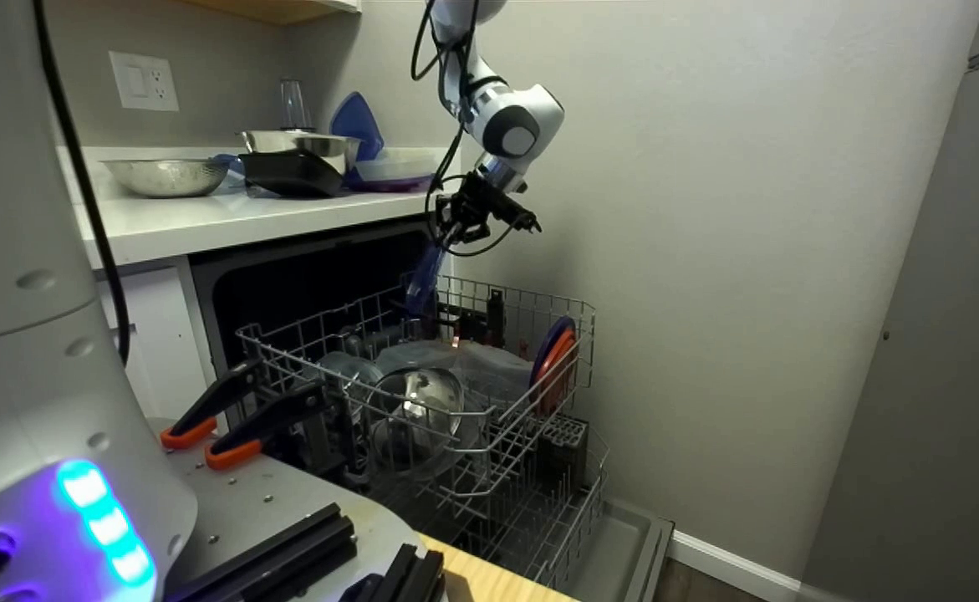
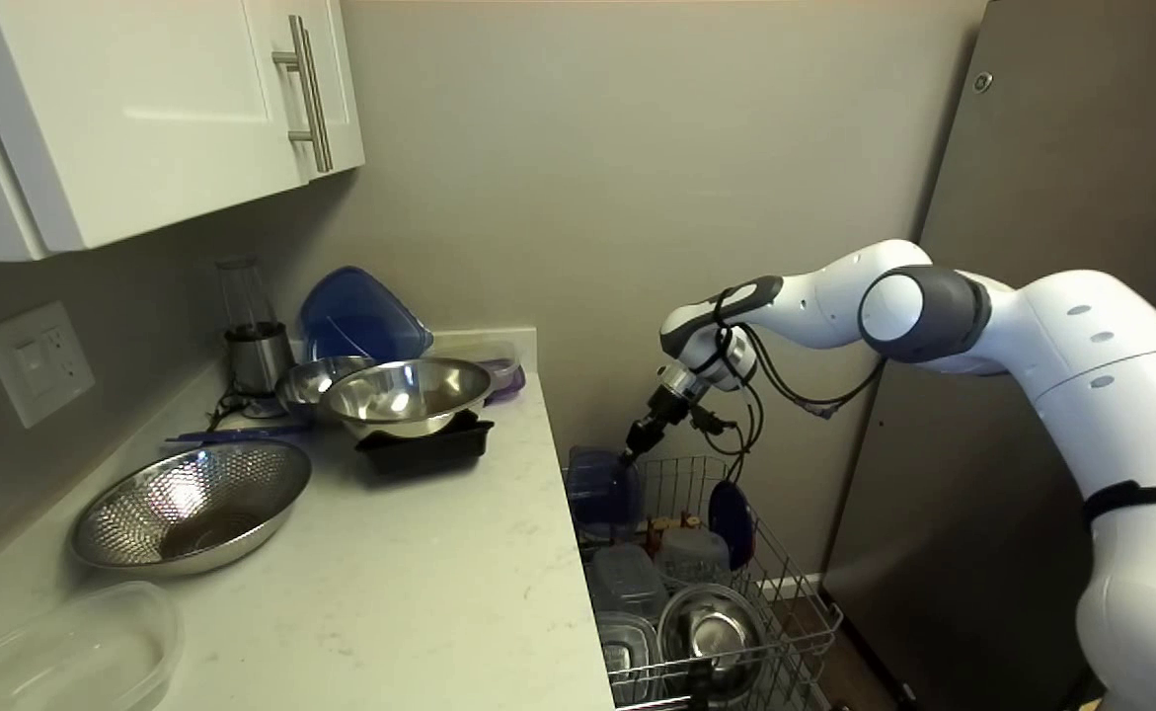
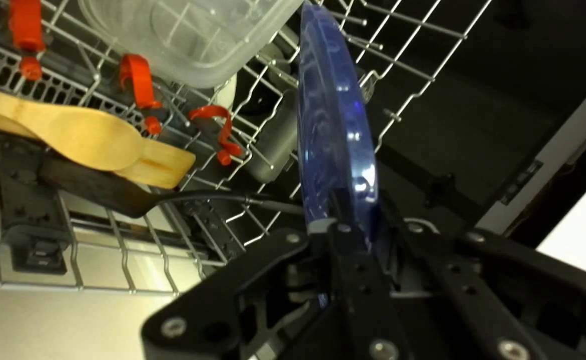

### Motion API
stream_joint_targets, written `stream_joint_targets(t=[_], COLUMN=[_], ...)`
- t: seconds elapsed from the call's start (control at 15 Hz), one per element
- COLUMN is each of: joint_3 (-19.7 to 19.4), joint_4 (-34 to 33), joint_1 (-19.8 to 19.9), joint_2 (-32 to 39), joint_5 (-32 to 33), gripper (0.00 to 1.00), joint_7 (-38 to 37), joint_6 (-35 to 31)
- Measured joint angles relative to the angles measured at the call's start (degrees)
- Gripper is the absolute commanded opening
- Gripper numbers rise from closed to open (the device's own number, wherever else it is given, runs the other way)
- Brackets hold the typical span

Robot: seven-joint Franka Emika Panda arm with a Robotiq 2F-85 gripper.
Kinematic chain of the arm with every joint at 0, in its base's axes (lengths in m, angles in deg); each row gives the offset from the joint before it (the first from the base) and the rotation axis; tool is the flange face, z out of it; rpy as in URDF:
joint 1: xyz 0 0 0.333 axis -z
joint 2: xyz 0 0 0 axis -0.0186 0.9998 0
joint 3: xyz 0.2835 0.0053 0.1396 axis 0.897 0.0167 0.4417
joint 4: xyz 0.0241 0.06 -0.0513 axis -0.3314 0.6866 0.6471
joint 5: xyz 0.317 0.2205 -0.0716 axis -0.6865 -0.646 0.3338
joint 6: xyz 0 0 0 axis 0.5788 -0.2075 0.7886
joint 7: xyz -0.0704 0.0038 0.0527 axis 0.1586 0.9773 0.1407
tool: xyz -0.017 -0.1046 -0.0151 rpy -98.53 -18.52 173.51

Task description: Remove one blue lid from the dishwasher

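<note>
A translucent blue lid (image 1: 426, 280) stands nearly upright at the far end of the dishwasher's upper rack (image 1: 489, 451). It also shows in an exterior view (image 2: 599, 491) beside the counter edge, and edge-on in the wrist view (image 3: 330, 125). My gripper (image 1: 449, 234) reaches down from above, with its fingers on either side of the lid's upper edge. In the wrist view, the gripper (image 3: 361, 196) is closed on the lid's rim. I cannot tell whether the lid's lower edge still touches the rack. A darker blue lid (image 2: 732, 521) stands at the rack's side by an orange one (image 1: 563, 355).
Clear containers (image 2: 627, 581) and a steel bowl (image 2: 714, 632) fill the rack. Wooden utensils (image 3: 92, 137) and a black spatula lie beside the held lid. The counter (image 2: 420, 592) holds bowls, a colander (image 2: 192, 509) and a blue lid (image 2: 360, 311). A wall stands behind.
</note>
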Motion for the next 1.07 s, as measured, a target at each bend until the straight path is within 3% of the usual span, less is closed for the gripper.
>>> stream_joint_targets(t=[0.27,0.47,0.8,1.07], joint_3=[2.64,4.77,6.57,5.76], joint_4=[9.76,16.71,26.25,32.13], joint_1=[0.79,1.4,0.91,-1.24], joint_2=[-6.11,-11.21,-21.9,-30.2], joint_5=[-3.95,-5.82,-5.9,-5.68], gripper=[0.03,0.03,0.03,0.03], joint_7=[5.24,8.51,9.13,9.13], joint_6=[-14.04,-20.69,-21.82,-21.83])
